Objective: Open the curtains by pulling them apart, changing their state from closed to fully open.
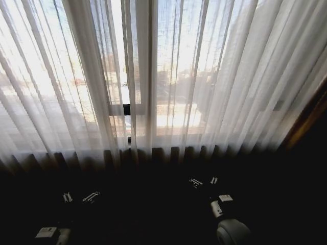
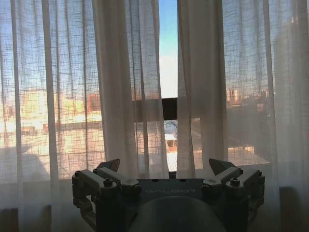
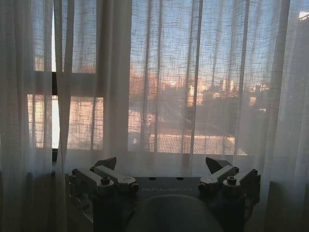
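Two sheer white curtains hang before me, the left panel (image 1: 56, 81) and the right panel (image 1: 225, 76), with a narrow gap (image 1: 126, 76) between their inner edges. Low in the dark foreground, my left gripper (image 1: 80, 197) and my right gripper (image 1: 204, 181) are both short of the fabric. In the left wrist view the left gripper (image 2: 165, 165) stands open and empty, facing the gap (image 2: 168, 72) between the two panels (image 2: 125, 96) (image 2: 203, 96). My right gripper (image 3: 161, 163) is open and empty too, facing the right panel (image 3: 193, 96), with the gap (image 3: 53, 106) off to one side.
A dark window frame bar (image 1: 126, 109) shows through the gap. A brown wooden edge (image 1: 306, 122) runs up beside the right panel. Below the curtain hems the area (image 1: 163, 214) lies in deep shadow.
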Tool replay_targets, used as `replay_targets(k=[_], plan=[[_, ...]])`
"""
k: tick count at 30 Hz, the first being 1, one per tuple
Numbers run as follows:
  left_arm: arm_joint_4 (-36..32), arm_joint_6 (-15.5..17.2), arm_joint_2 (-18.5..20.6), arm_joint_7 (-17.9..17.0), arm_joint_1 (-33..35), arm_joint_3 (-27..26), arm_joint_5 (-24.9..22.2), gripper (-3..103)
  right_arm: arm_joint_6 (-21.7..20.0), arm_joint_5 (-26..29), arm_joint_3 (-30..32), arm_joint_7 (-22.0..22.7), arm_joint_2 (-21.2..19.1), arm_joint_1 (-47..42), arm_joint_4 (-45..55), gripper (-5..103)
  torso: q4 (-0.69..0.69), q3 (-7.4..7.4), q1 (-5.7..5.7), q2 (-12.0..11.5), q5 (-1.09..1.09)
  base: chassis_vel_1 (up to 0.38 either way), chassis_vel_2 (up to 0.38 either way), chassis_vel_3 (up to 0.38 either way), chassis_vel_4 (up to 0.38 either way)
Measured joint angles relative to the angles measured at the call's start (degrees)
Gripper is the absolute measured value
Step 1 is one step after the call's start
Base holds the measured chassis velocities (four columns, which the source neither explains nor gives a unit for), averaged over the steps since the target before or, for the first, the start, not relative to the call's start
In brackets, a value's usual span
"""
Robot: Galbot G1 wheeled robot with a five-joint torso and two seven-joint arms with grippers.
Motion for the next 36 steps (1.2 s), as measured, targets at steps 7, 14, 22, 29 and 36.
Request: replay_targets(k=[7, 14, 22, 29, 36], plan=[[0.2, -0.7, -0.2, 0.0, 0.3, 0.0, 0.0, 100, 0.1, -0.1, -0.2, 0.0, 0.0, 0.1, 0.0, 100, 0.0, 0.0, -0.01, 0.0, 0.01, 0.006, 0.191, -0.01, -0.199], [0.6, -1.7, -0.3, 0.1, 0.6, 0.0, 0.1, 100, 0.1, -0.1, -0.4, 0.0, 0.1, 0.0, 0.0, 100, 0.0, 0.0, 0.01, 0.0, -0.03, 0.0, 0.425, -0.013, -0.443], [0.8, -2.8, -0.5, 0.0, 1.2, -0.1, 0.1, 100, 0.2, -0.1, -0.7, -0.1, 0.1, 0.0, 0.0, 100, 0.01, 0.0, 0.01, 0.0, -0.01, -0.162, 0.42, 0.172, -0.42], [0.8, -3.3, -0.7, 0.1, 1.5, -0.1, 0.1, 100, 0.4, -0.3, -0.9, -0.4, 0.1, -0.2, 0.2, 100, 0.0, 0.0, 0.0, 0.0, 0.02, -0.345, 0.359, 0.316, -0.355], [0.8, -3.3, -0.9, 0.1, 1.4, -0.1, 0.2, 100, 1.6, -2.9, -1.7, -1.1, 0.0, -1.0, 0.3, 100, 0.0, 0.01, 0.04, 0.0, -0.03, -0.256, 0.448, 0.263, -0.455]])
